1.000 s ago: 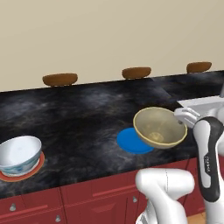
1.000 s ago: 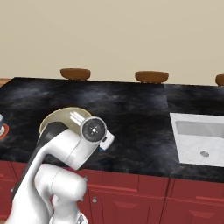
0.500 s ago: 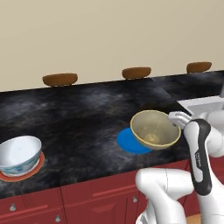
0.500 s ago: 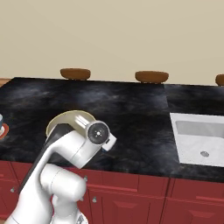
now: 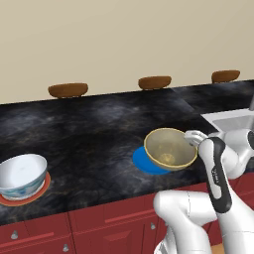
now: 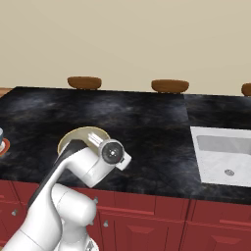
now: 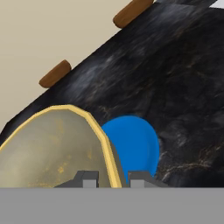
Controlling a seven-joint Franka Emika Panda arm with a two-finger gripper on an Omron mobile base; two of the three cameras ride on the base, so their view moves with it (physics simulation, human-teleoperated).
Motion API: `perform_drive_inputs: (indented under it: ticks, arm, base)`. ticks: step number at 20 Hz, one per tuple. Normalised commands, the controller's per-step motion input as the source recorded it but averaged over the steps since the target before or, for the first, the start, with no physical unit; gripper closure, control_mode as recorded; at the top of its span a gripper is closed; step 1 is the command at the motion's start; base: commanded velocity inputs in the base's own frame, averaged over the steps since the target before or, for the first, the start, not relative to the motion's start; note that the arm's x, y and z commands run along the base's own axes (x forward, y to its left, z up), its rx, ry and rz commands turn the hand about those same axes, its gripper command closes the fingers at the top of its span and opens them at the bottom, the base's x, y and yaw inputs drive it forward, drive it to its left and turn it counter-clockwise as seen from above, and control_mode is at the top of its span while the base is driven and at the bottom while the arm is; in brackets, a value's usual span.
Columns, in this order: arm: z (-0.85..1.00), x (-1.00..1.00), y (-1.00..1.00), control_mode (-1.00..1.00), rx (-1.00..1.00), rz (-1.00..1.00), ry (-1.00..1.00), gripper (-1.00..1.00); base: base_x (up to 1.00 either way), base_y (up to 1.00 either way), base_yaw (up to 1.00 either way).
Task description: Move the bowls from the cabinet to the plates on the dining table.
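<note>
Bowl (image 7: 52, 148) rim betw. hand (image 7: 111, 178) fingertips

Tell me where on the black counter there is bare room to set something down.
The black counter is bare between the white bowl on its orange plate and the blue plate, and along the back by the stools. The front right is crowded: olive bowl, arm, sink.

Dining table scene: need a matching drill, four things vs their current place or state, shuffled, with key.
Things:
1. olive-tan bowl with golden inside
2. white bowl with blue-teal pattern
3. bright blue flat plate
4. brown round stools

Places or states:
A. sitting on the orange-red plate
B. lined up beyond the far edge of the black marbled table top
C. rim pinched by the end effector, over the blue plate
D. partly hidden under the held bowl

Pairs: 1-C, 2-A, 3-D, 4-B
</note>
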Motion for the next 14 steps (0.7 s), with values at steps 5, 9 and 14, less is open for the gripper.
perform_drive_inputs:
  ticks: [5,9,14]
  arm:
    - [-0.24,0.31,0.0,-1.0,0.0,0.0,0.0,1.0]
    - [-0.24,0.3,-0.03,-1.0,0.0,0.0,0.0,1.0]
    - [-0.21,0.3,-0.06,-1.0,0.0,0.01,0.01,1.0]
  base:
    - [0.0,0.0,0.0]
    - [0.0,0.0,0.0]
    - [0.0,0.0,0.0]
